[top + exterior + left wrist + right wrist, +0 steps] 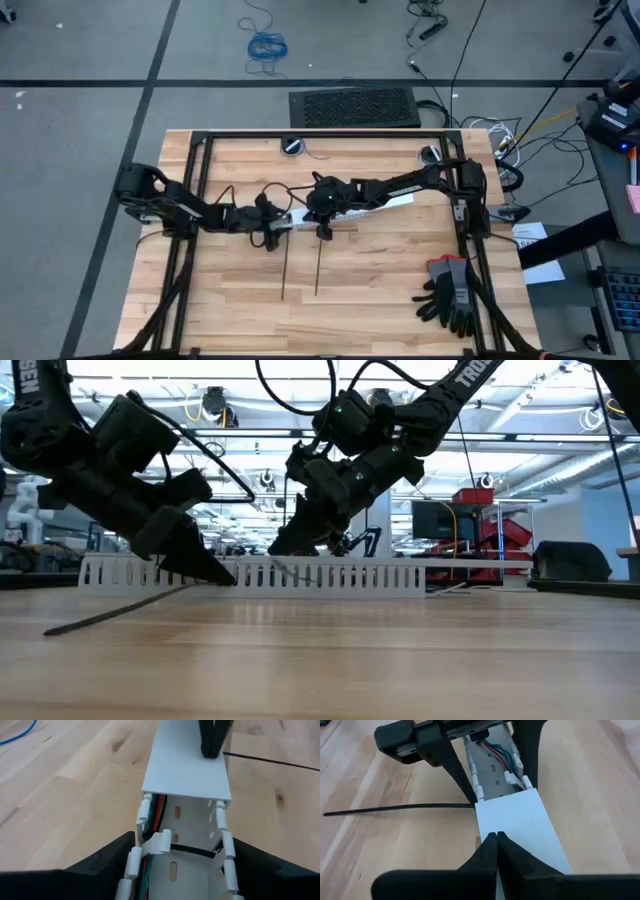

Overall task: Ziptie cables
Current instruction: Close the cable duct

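A white slotted strip point(345, 212), a channel with a flat cover point(520, 827) on its right part, lies across the table's middle. The cables point(152, 812), thin coloured wires, run inside its open left part. One dark ziptie point(192, 851) crosses the inside of the channel, and its tail point(395, 810) lies on the table toward the near edge. The second ziptie point(318, 265) lies beside it. My left gripper point(184, 840) straddles the open end. My right gripper point(496, 836) is shut on top of the cover. My left gripper has the strip's open left end between its two fingers, one finger point(117, 852) against each outer slotted wall point(136, 857). The fingers come from the table's left, slanting down, and lie along the strip. The strip rests flat on the table. My right gripper presses its shut fingertips point(215, 742) down on the top of the cover point(512, 820), near the cover's left edge. It comes from the table's right, slanting down. The cover sits on the strip.
Black gloves point(450, 290) lie at the near right corner. Dark frame rails point(320, 134) border the table's far edge and sides. A blue coiled cable point(267, 45) and a black mat point(355, 105) lie on the floor beyond. Bare wood stretches toward the near edge.
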